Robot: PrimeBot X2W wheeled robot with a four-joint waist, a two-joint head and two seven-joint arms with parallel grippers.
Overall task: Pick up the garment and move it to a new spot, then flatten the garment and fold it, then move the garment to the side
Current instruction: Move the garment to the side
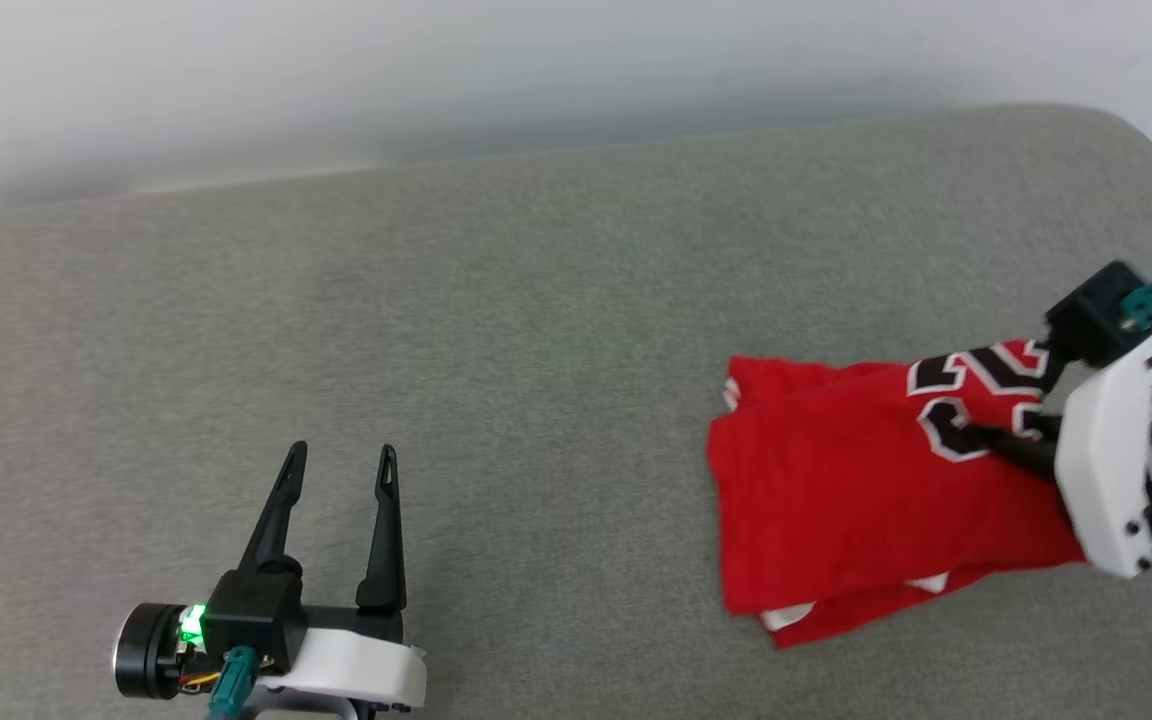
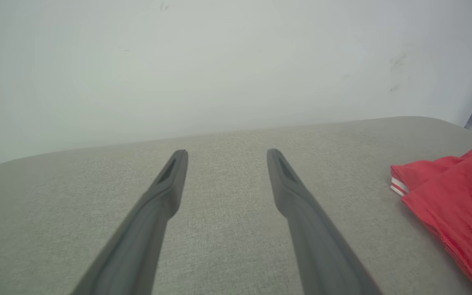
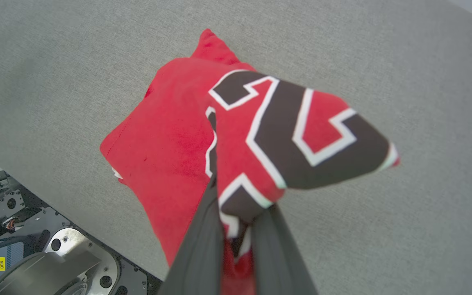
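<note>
On the grey cushion, toward its right end, lies the red jersey, folded into a compact, roughly square packet. The right gripper is clamped on the packet's right edge, where the dark, white-outlined number print bunches up and lifts off the cushion. The rest of the packet rests flat. The left gripper hangs over the cushion's near left part with its fingers spread wide and nothing between them, well apart from the jersey.

With the folding apparently done, the step in hand looks like the move to the side. To do it well, the pinch should take in every layer at that edge. The travel should be low and slow, so the packet slides or swings as one piece rather than peeling open. The release belongs only once the cloth lies flat on the cushion again.

How many layers the fingers actually hold cannot be told, because their tips are buried in cloth. In the head view the white wrist housing covers the jersey's right edge. The left wrist view cuts the jersey off, showing one corner with striped trim. Creasing leaves the number unreadable.
</note>
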